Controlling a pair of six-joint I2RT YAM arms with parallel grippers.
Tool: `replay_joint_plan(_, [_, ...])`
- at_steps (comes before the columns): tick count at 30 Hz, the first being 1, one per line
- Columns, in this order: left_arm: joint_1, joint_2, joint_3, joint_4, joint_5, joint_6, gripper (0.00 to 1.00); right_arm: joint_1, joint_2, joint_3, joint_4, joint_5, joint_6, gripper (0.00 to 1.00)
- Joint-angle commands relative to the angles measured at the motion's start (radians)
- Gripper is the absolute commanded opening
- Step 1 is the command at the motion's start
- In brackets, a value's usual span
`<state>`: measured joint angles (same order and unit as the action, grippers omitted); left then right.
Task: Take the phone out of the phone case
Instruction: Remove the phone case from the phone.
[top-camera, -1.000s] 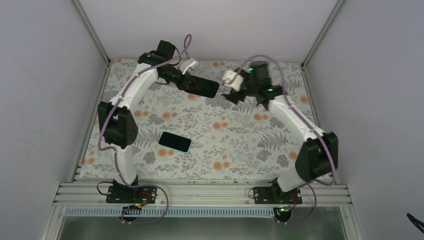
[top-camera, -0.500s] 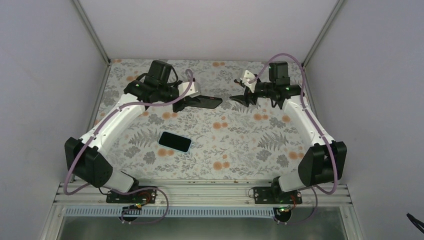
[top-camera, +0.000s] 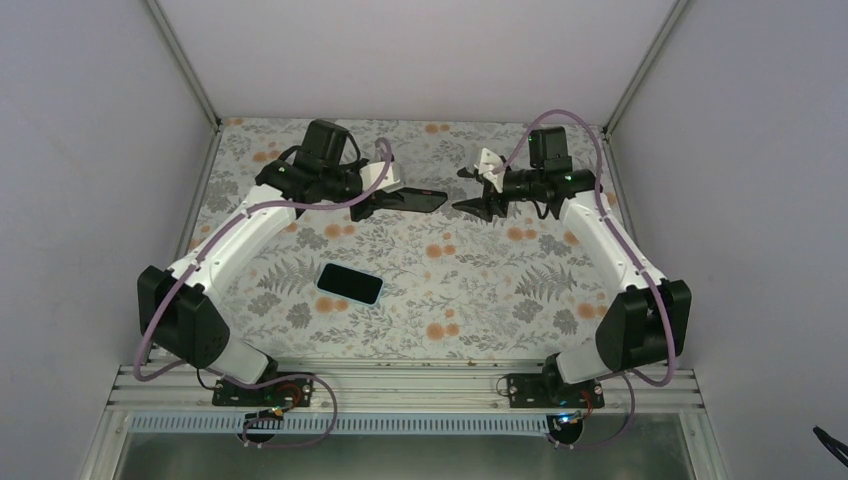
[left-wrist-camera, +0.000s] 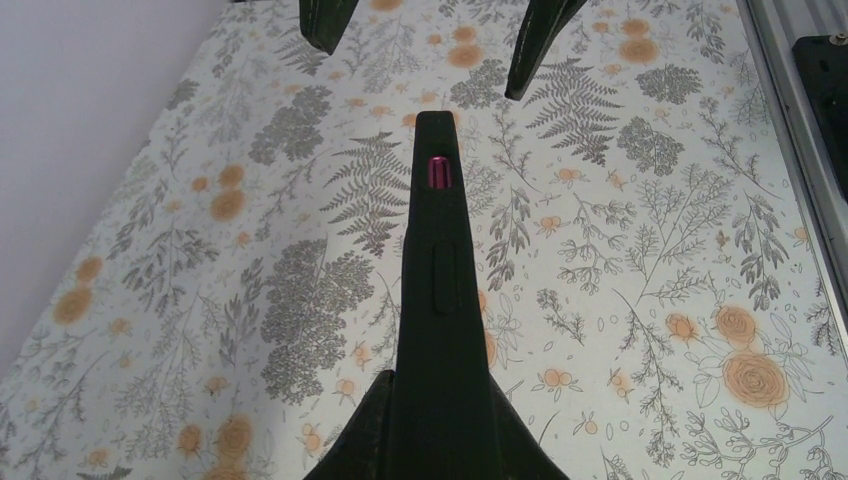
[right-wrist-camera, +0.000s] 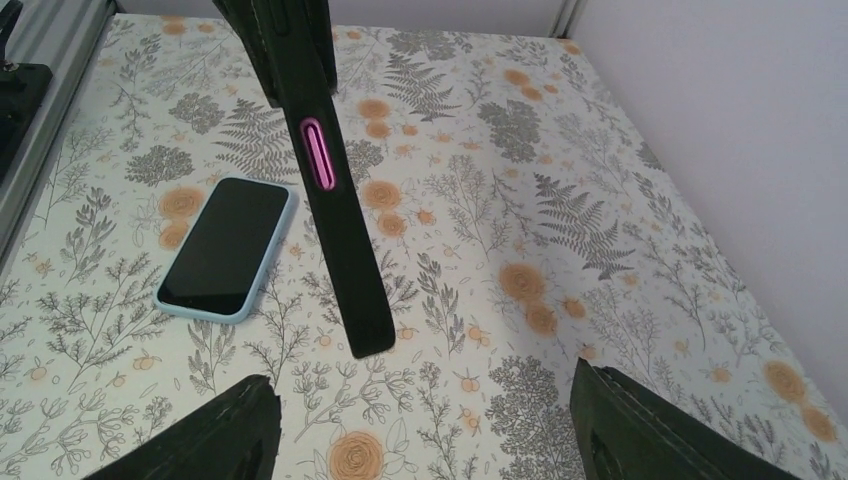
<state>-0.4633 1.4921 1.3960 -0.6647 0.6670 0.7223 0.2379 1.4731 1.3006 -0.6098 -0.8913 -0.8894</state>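
Phone case (top-camera: 415, 198), black with a magenta phone showing through its side cutout, sits clamped by one end in our left gripper (top-camera: 383, 198). The jaws are pinched narrow on it, and it is held off the worktop (top-camera: 480, 290) near the far edge, a little left of centre. In the left wrist view we see it edge-on, its free end pointing straight at the other arm.

Our right gripper (top-camera: 472, 191) faces that free end with its jaws spread wide and nothing between them, close to the case but not touching it.

Further out, toward the near-left part of the worktop, a phone (top-camera: 350, 284) with a pale blue rim lies flat, screen up, well apart from both arms. We judge it is another phone, not the one still in the case, though the case's open face is hidden from us.

What could go wrong: the case hangs from a single end grip. A nudge from the right fingers could pivot it or work it loose, and a careless release would let it drop to the worktop.
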Motion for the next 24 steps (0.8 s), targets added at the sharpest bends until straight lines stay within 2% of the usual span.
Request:
replay_joint_plan(1, [-0.017, 0.01, 0.05, 0.042, 0.048, 0.005, 0.04, 0.014, 0.007, -0.024, 0.046, -0.024, 0.018, 0.74])
replay_joint_plan(24, [-0.037, 0.006, 0.055, -0.009, 0.065, 0.042, 0.04, 0.011, 0.059, -0.003, 0.155, 0.02, 0.077, 0.71])
